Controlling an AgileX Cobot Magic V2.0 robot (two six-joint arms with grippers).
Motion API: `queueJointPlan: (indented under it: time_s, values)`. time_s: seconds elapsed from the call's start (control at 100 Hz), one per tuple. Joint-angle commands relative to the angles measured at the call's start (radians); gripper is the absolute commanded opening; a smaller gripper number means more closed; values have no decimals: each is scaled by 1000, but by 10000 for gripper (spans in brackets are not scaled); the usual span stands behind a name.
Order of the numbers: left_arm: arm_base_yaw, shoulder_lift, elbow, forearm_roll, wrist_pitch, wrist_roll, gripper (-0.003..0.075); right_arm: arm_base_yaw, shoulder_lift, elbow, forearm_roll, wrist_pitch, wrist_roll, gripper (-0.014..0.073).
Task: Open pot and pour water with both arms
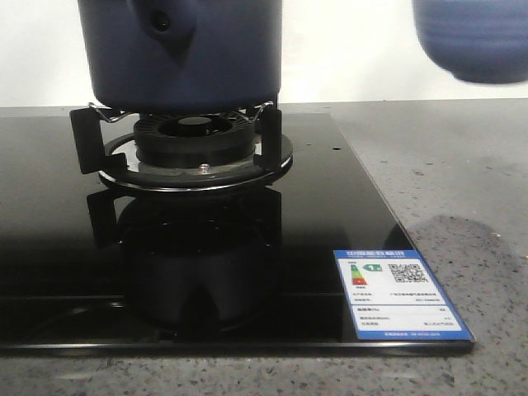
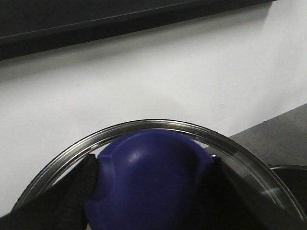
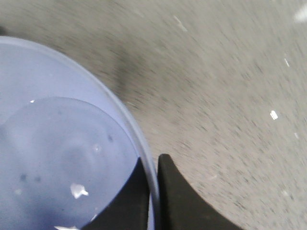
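**Water held high, lid pinched by its knob**

Sticker-marked black glass hob (image 1: pixel 206 272) lies nearest, the pot (image 1: pixel 186 54) on its burner stand (image 1: pixel 186 144). Left gripper (image 2: pixel 151 179) pinches the glass lid (image 2: pixel 158 127) by its blue knob (image 2: pixel 151 177); a slip would likely drop it. Right gripper (image 3: pixel 152 191) clamps the rim of the light-blue bowl (image 3: pixel 62 153), raised with water inside; tilting early would probably spill. Matte navy, straight-walled, the pot's stub handle faces the camera.

The pot (image 1: pixel 181 54) sits on the burner (image 1: pixel 194 144), bowl (image 1: pixel 472 37) airborne.
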Motion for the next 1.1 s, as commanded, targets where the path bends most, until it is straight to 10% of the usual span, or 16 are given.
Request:
queueJointPlan:
  time_s: [0.0, 0.54, 1.09]
  values:
    - [15, -22, -39, -72, -46, -12, 315, 35, -27, -105, 21, -14, -3, -60]
    - [25, -17, -39, -72, -79, -12, 315, 394, 220, -607, 24, 43, -3, -60]
    - [117, -17, -39, -142, -78, -12, 315, 509, 272, -526, -1, -426, -30, -60]
